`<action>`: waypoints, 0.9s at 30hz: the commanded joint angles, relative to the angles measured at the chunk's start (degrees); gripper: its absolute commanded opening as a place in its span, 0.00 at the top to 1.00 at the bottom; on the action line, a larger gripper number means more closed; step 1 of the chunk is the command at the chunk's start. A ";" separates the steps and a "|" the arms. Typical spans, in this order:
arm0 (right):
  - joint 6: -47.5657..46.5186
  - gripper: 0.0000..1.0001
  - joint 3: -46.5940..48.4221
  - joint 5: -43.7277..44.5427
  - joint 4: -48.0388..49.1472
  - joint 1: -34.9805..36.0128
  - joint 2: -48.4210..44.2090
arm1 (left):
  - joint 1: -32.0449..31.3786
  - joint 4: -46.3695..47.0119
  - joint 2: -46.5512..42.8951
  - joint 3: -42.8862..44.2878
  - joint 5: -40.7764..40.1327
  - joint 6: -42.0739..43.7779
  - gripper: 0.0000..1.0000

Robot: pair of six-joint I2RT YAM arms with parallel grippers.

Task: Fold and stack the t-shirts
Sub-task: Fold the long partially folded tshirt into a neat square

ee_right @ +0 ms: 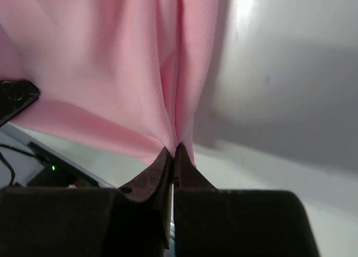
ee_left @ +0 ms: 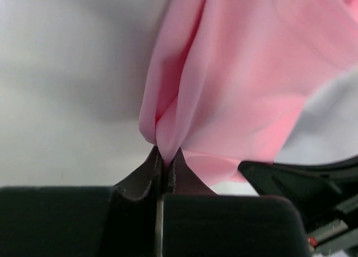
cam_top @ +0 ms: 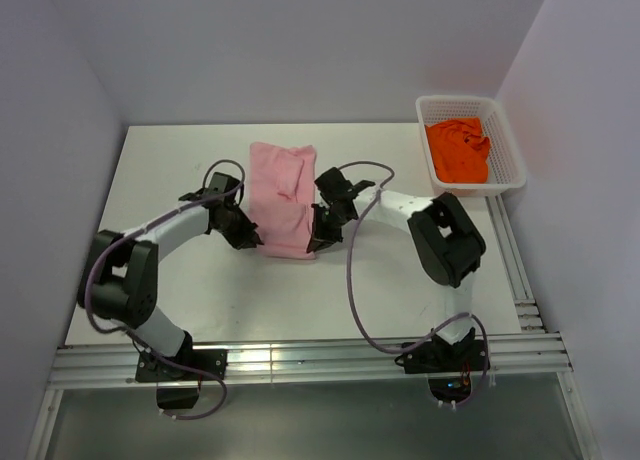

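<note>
Both arms reach in over the table (cam_top: 200, 290) from opposite sides, elbows bowed outward and wrists angled toward the near end of the pink t-shirt (cam_top: 280, 190), which lies mid-table as a narrow folded strip. Left gripper (ee_left: 165, 156) is pinched tight on a bunched fold at the shirt's near-left corner, and the right gripper (ee_right: 174, 151) is pinched the same way on the near-right corner. Orange t-shirt (cam_top: 458, 150) sits crumpled in the white basket (cam_top: 510, 155) at the far right, well apart.

Pale pink t-shirt (cam_top: 282, 198), bright orange t-shirt (cam_top: 458, 150), white basket (cam_top: 508, 145).
</note>
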 commanded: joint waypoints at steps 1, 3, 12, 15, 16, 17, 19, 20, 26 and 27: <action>-2.61 1.00 -5.69 3.59 -6.39 -0.22 -11.30 | 0.82 -7.07 -10.01 -2.65 -1.59 2.42 1.00; -3.05 1.00 -7.38 3.85 -8.07 -0.22 -14.84 | 0.82 -9.88 -15.55 -4.06 -0.97 2.34 1.00; -4.02 1.00 -2.66 4.12 -18.97 -0.31 -23.91 | 0.82 -21.06 -24.54 0.68 -1.41 1.54 1.00; -4.72 1.00 2.78 4.03 -20.99 -0.92 -21.46 | 1.17 -21.68 -22.08 5.07 -1.67 2.42 1.00; -5.16 1.00 4.46 4.03 -22.12 -1.18 -20.40 | 1.43 -21.76 -20.07 7.52 -1.67 2.77 1.00; -5.95 1.00 6.31 4.20 -22.75 -1.71 -19.26 | 1.69 -21.50 -19.01 8.85 -1.67 3.56 1.00; -6.74 1.00 12.89 4.47 -25.02 -2.50 -14.78 | 3.00 -21.41 -14.37 13.22 -0.45 4.44 1.00; -7.53 1.00 15.53 4.47 -25.91 -2.94 -12.94 | 3.71 -21.24 -12.51 14.99 0.08 4.79 1.00; -7.89 0.63 47.05 4.99 -36.88 -9.18 9.28 | 10.30 -18.61 11.81 35.80 8.76 8.73 0.65; -7.19 0.43 58.77 5.87 -40.12 -10.06 16.80 | 11.09 -19.38 16.38 45.85 9.48 9.53 0.49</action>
